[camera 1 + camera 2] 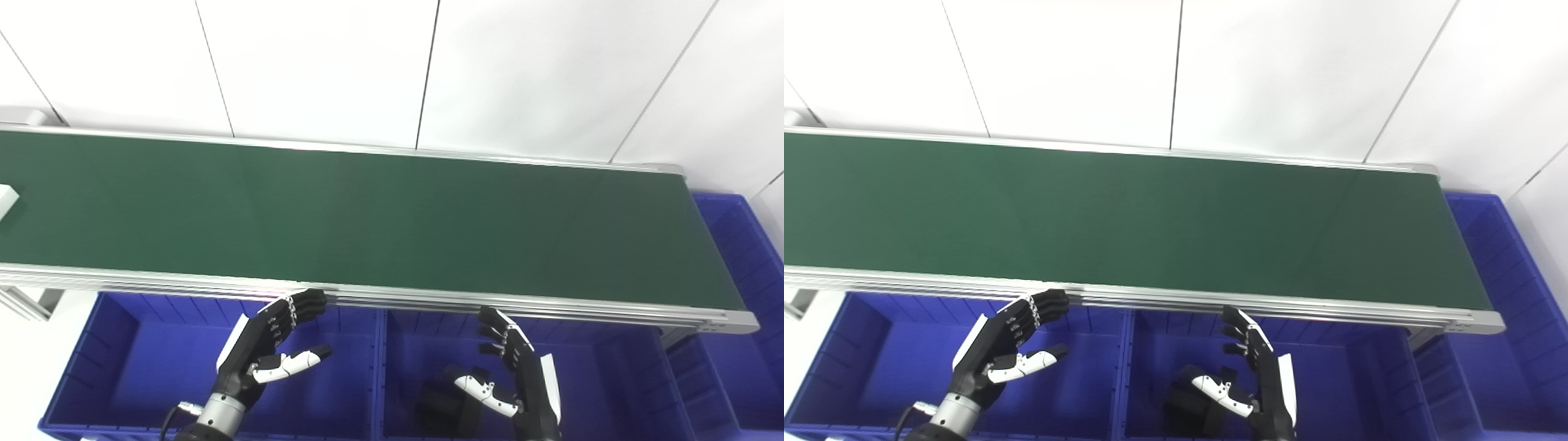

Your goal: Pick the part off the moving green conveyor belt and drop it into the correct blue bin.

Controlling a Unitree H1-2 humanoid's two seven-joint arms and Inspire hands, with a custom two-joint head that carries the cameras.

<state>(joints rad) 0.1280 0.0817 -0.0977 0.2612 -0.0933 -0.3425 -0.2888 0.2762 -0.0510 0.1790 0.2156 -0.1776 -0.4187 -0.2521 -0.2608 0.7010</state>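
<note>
While both hands, left hand (269, 349) and right hand (514, 373), hover spread and empty over blue bins (153, 367), a white part (7, 201) rides the green belt's (367, 220) left edge.

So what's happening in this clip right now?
Nothing is being held at the moment. Both the left hand and the right hand hover open above the blue bins, just in front of the green conveyor belt. A white part shows on the belt at the far left edge of the left eye view. The left bin looks empty, while the middle bin holds a dark object below the right hand.
</note>
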